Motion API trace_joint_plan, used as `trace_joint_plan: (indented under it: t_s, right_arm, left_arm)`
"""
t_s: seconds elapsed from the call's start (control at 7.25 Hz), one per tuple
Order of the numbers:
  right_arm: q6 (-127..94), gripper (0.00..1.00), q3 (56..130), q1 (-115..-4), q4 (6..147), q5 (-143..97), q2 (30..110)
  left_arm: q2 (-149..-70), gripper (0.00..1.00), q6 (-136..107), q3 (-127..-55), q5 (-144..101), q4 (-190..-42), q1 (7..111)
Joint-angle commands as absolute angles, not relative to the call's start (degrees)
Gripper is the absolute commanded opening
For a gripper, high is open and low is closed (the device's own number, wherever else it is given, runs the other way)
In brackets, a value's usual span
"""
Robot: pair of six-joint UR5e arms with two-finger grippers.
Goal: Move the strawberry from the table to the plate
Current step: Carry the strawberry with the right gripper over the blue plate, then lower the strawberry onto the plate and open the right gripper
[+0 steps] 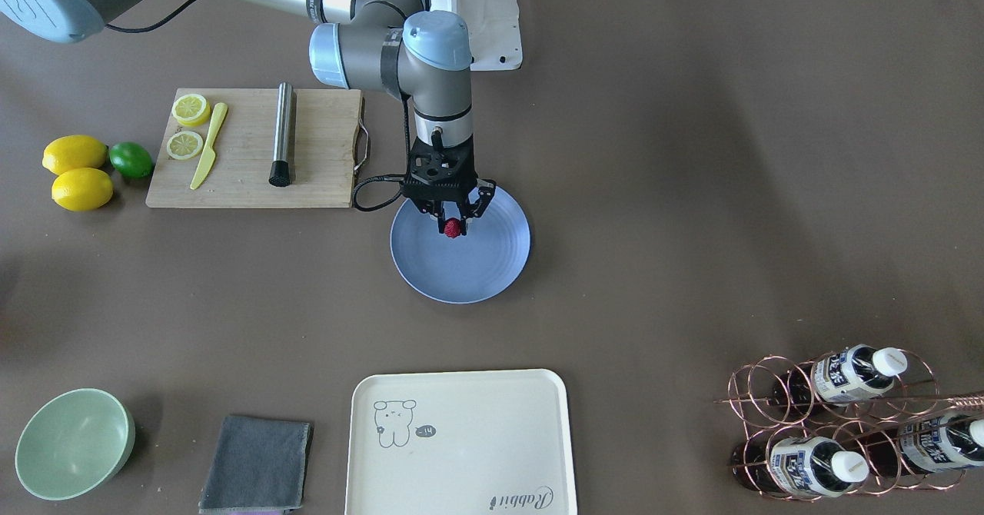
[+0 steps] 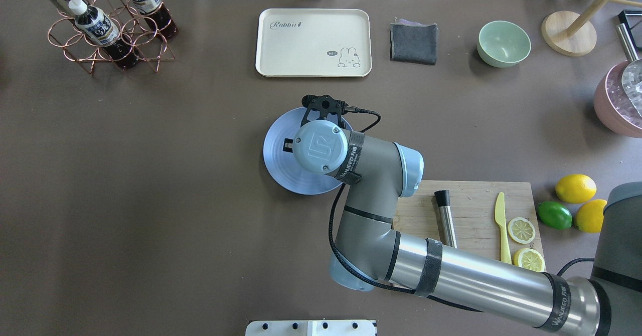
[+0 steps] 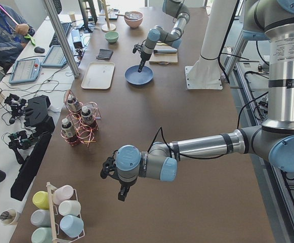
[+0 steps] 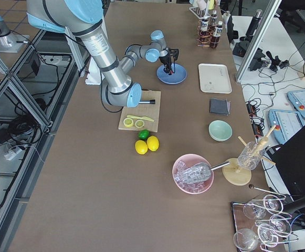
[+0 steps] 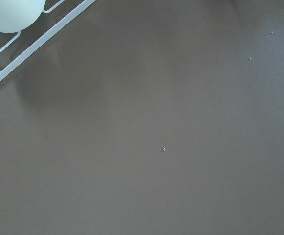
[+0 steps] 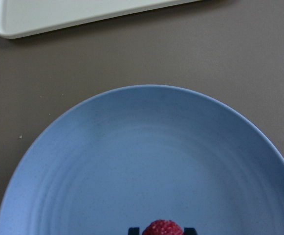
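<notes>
The small dark-red strawberry (image 1: 453, 227) sits between the fingertips of my right gripper (image 1: 455, 220), which is shut on it. It hangs over the robot-side part of the round light-blue plate (image 1: 477, 269) on the grey-brown table (image 1: 692, 192). Whether the berry touches the plate I cannot tell. The right wrist view shows the strawberry (image 6: 162, 228) at its bottom edge above the plate (image 6: 132, 161). From overhead the wrist hides the berry over the plate (image 2: 281, 163). My left gripper (image 3: 122, 194) hovers above the table far from the plate, seen only from the side; I cannot tell whether it is open or closed.
A wooden cutting board (image 1: 323, 169) with lemon slices, a yellow knife and a metal rod lies beside the plate. Two lemons (image 1: 77, 169) and a lime (image 1: 131, 159) sit past it. A cream tray (image 1: 461, 438), mint bowl (image 1: 73, 442), grey cloth (image 1: 257, 461) and bottle rack (image 1: 846, 423) line the far edge.
</notes>
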State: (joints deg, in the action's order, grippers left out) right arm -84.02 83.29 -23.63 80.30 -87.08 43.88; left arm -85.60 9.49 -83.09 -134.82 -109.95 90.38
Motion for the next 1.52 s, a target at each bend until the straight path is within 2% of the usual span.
trace_joint_plan:
  t_s: [0.0, 0.41, 0.55, 0.69, 0.97, 1.1, 1.24, 1.38]
  right_arm:
    - [-83.9, 0.00, 83.0, -22.8, 80.2, -85.1, 43.8]
    - [-83.9, 0.00, 83.0, -22.7, 79.4, -85.0, 43.8]
    - [-83.9, 0.10, 83.0, -22.7, 79.4, -85.0, 43.8]
    - [-83.9, 0.31, 83.0, -22.6, 79.4, -85.0, 43.8]
    - [-84.0, 0.65, 83.0, -22.6, 79.5, -84.9, 43.8]
    - [-84.2, 0.85, 83.0, -22.6, 79.6, -84.7, 43.9]
    - [-84.3, 0.99, 83.1, -22.6, 79.8, -83.2, 43.8]
    - [-84.1, 1.00, 83.6, -23.2, 79.8, -83.5, 43.8]
  left_arm:
    - [-85.6, 0.99, 9.6, -83.1, -134.8, -110.0, 90.3]
    - [-85.5, 0.99, 9.8, -83.0, -134.9, -110.0, 90.3]
    - [-85.5, 0.99, 9.8, -82.9, -134.8, -110.0, 90.3]
    - [-85.5, 0.99, 9.8, -82.9, -134.9, -110.0, 90.3]
    - [-85.3, 0.99, 9.8, -82.9, -134.9, -110.0, 90.3]
    - [-85.3, 0.99, 9.8, -82.9, -134.9, -110.0, 90.3]
    - [-85.3, 0.99, 9.8, -82.9, -134.9, -110.0, 90.3]
    - [-85.3, 0.99, 9.8, -82.9, -135.0, -110.0, 90.3]
